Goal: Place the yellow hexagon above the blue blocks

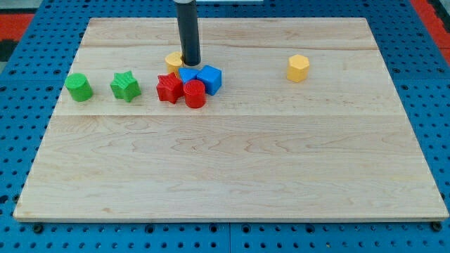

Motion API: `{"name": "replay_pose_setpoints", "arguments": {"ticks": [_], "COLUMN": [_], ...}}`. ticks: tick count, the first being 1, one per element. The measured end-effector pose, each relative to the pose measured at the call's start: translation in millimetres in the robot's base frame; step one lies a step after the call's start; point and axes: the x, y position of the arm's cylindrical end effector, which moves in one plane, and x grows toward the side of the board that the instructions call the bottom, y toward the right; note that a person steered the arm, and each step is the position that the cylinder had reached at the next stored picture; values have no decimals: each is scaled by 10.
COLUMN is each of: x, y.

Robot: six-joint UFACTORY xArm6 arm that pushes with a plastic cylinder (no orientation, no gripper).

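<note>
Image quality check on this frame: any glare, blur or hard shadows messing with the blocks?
Camera view: lighting even and diffuse, no glare on the wooden board; shadows soft and short; blocks sharp, e.g. yellow hexagon; my tip partly hides the yellow block behind it.

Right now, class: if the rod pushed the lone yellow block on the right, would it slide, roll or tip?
The yellow block would probably slide: it sits on a flat face on the smooth board. It looks squat, so tipping seems unlikely. Its faceted sides might turn it under an off-centre push.
</note>
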Motion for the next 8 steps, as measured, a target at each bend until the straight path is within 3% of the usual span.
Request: {"name": "replay_pose_setpoints", "arguments": {"ticks": [3, 4, 7, 8], "x": [54, 285, -426, 53], "y": [-742, -887, 1993, 2466]}}
